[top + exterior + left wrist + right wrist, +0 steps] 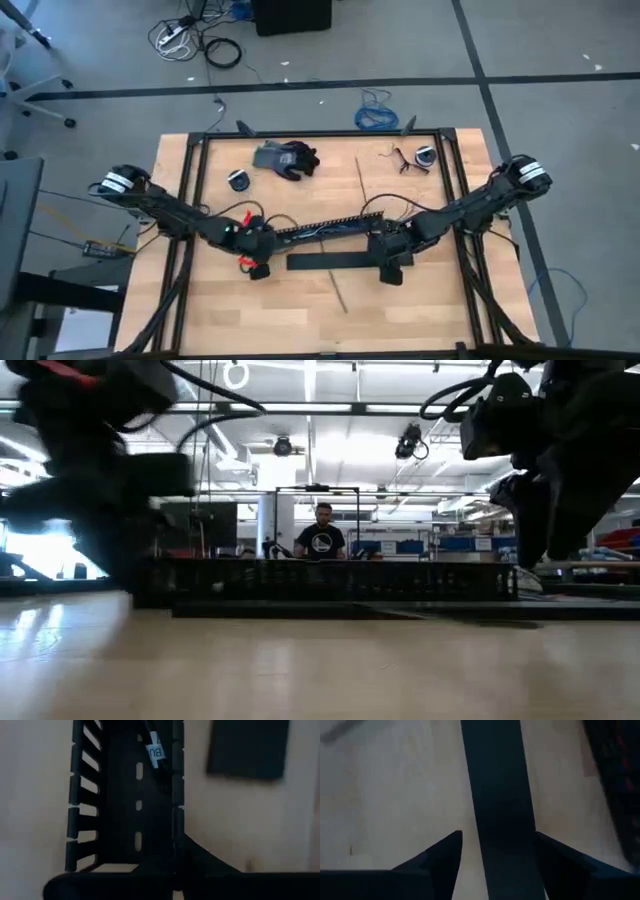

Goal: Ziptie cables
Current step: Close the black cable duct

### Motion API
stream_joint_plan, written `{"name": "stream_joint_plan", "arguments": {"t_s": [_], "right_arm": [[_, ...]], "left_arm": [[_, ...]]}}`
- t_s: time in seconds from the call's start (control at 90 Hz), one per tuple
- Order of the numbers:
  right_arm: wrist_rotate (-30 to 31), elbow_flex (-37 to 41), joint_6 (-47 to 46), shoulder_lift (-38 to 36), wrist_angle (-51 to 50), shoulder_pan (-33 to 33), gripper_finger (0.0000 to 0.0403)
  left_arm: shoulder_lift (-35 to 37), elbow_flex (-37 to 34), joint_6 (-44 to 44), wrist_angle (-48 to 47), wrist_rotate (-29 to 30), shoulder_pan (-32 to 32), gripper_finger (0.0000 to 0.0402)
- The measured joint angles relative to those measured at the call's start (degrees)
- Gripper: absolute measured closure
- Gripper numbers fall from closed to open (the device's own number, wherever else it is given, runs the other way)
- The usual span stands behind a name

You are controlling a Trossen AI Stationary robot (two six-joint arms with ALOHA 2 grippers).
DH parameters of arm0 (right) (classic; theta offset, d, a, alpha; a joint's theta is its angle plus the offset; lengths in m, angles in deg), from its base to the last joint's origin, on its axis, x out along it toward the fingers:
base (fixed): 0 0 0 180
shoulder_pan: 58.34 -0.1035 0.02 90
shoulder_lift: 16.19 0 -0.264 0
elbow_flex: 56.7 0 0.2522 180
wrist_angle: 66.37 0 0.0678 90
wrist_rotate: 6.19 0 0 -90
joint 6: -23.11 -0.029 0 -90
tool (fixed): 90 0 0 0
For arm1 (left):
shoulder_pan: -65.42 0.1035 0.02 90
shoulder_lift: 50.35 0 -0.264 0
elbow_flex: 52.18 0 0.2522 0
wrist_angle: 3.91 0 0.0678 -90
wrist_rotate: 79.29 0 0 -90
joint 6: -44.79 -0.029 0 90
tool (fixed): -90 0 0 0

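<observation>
From above, we see both arms meeting over the middle of the worktop [320, 310], and we judge the ziptie job barely begun. The left hand [258, 252] grips the side wall at the left end of the black slotted duct [325, 226], which runs slightly uphill toward the right of the frame. The cables [318, 228] lie along that duct as thin dark and pale strands, untied as far as we can tell. In the left wrist view the duct [125, 800] fills the frame with a labelled wire [154, 751] inside it; that hand is closed on the duct's side wall.

The right hand [392, 262] sits at the right end of the flat black bar [330, 262], just below the duct. In the right wrist view its fingers [435, 857] stand apart on either side of the bar [497, 800], spread wide and gripping nothing we can see.

One ziptie [359, 178] lies untouched in the upper middle of the worktop, and a second ziptie [341, 295] rests below the bar. Neither is looped round the cables.

So everything is still left, in our judgement: picking up a strip, wrapping the bundle and pulling it tight. A dark glove [288, 158] lies near the top edge, and a person [322, 538] stands far behind in the low view.
</observation>
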Motion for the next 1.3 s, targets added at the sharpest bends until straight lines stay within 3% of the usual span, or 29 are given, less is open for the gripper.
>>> {"name": "stream_joint_plan", "arguments": {"t_s": [0.3, 0.622, 0.778, 0.956, 1.067, 1.3], "right_arm": [[0.1, 0.0, -0.8, 0.0, 2.6, 0.3, 0.0172], [0.1, 0.0, 1.7, 0.0, 11.1, 0.6, 0.0170], [0.2, 0.0, 6.5, 0.0, 18.2, 0.6, 0.0172], [-1.0, 0.0, 6.2, 0.0, 24.1, 0.8, 0.0172], [-1.3, 0.0, 5.4, 0.0, 24.9, 1.1, 0.0172], [-1.3, 0.0, 4.7, 1.7, 24.8, 0.9, 0.0174]], "left_arm": [[3.7, -0.1, 17.9, -8.9, 2.1, -14.7, 0.0401], [3.5, -0.1, 29.7, -17.3, 8.3, -21.1, 0.0392], [3.5, -0.1, 29.8, -16.3, 10.4, -21.0, 0.0353], [3.5, -0.1, 30.0, -16.0, 10.8, -21.0, 0.0270], [3.5, -0.1, 29.7, -15.5, 7.1, -21.0, 0.0226], [3.5, 0.3, 30.0, -16.5, 3.5, -21.0, 0.0208]]}}
